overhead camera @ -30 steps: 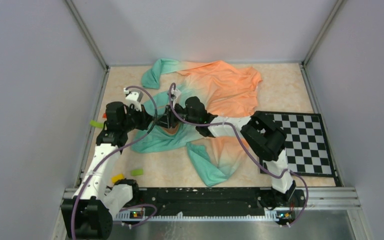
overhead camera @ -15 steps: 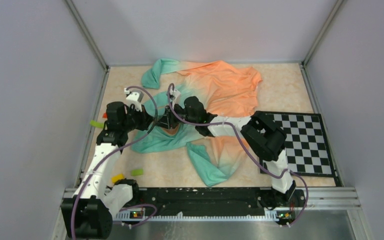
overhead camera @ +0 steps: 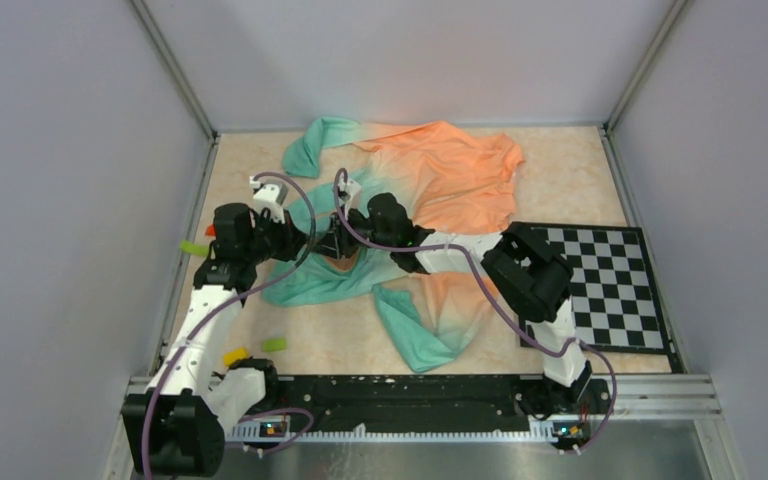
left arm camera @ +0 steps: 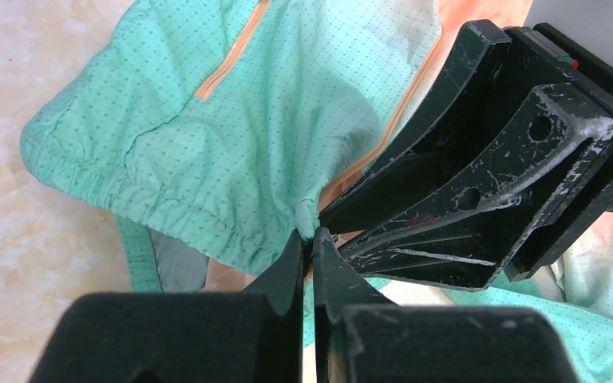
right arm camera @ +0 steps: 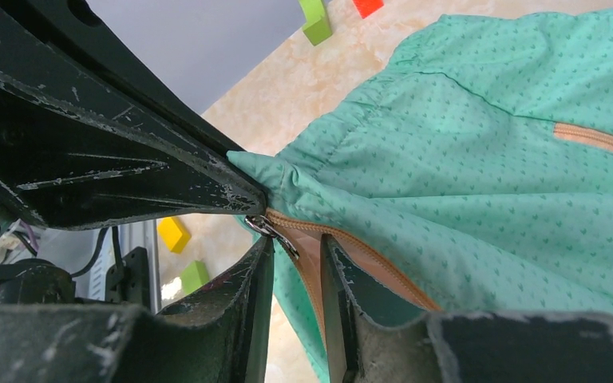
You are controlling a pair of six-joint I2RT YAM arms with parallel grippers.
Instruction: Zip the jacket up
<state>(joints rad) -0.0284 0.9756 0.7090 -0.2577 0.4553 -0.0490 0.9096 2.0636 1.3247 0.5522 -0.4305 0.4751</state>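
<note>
The jacket (overhead camera: 440, 180) lies crumpled across the table, orange at the back and teal toward the front. Both grippers meet at its teal bottom hem near the middle. My left gripper (left arm camera: 311, 238) is shut on a pinch of the teal hem (left arm camera: 207, 159), at the foot of the orange zipper tape. My right gripper (right arm camera: 295, 251) faces it, tips almost touching. Its fingers (right arm camera: 259, 275) stand slightly apart. The metal zipper pull (right arm camera: 275, 231) and orange zipper tape (right arm camera: 343, 251) hang between them, not clamped. In the top view the left gripper (overhead camera: 312, 240) and the right gripper (overhead camera: 344, 236) hide the zipper's bottom end.
A checkerboard (overhead camera: 605, 290) lies at the right, its left edge under the right arm. Small blocks lie on the left side of the table: green (overhead camera: 192, 247), red (overhead camera: 209, 231), green (overhead camera: 274, 344), yellow (overhead camera: 233, 355). Grey walls enclose the table.
</note>
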